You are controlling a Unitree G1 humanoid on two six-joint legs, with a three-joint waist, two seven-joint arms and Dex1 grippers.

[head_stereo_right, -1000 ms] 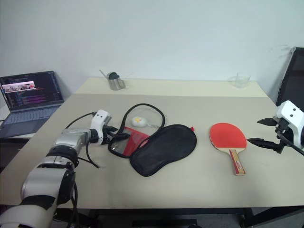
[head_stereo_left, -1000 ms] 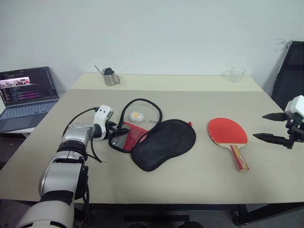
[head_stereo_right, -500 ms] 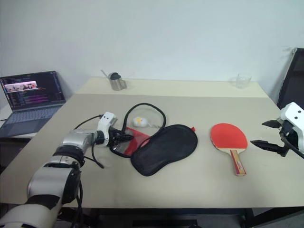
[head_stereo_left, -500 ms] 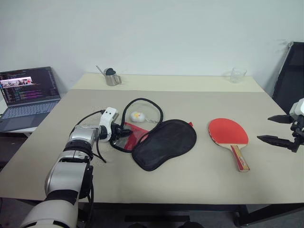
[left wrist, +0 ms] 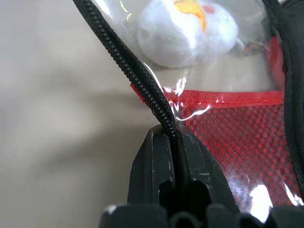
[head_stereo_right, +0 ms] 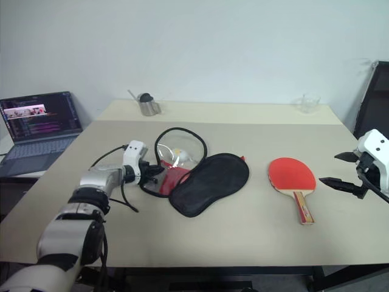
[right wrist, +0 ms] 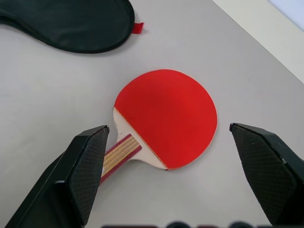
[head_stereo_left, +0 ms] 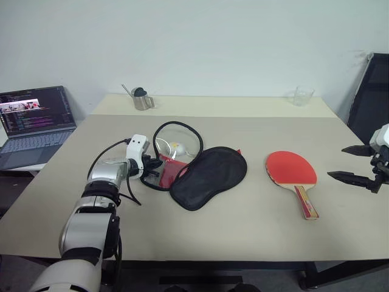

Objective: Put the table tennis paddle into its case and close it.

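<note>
— Holding what?
— My left hand point(head_stereo_left: 159, 167) is pinched on the case point(head_stereo_left: 203, 176) rim; my right hand point(head_stereo_left: 355, 164) gapes, the table tennis paddle point(head_stereo_left: 293, 172) lying beside it.
— Next?
— Probably spreading the opening, then fetching the paddle.

Nothing is reading clearly anywhere on the table. The laptop point(head_stereo_left: 33, 125), sitting well off to the outer side of the left gripper's point(head_stereo_left: 159, 168) jaws, is showing lines of text on its screen, but they are too small to make out.
</note>
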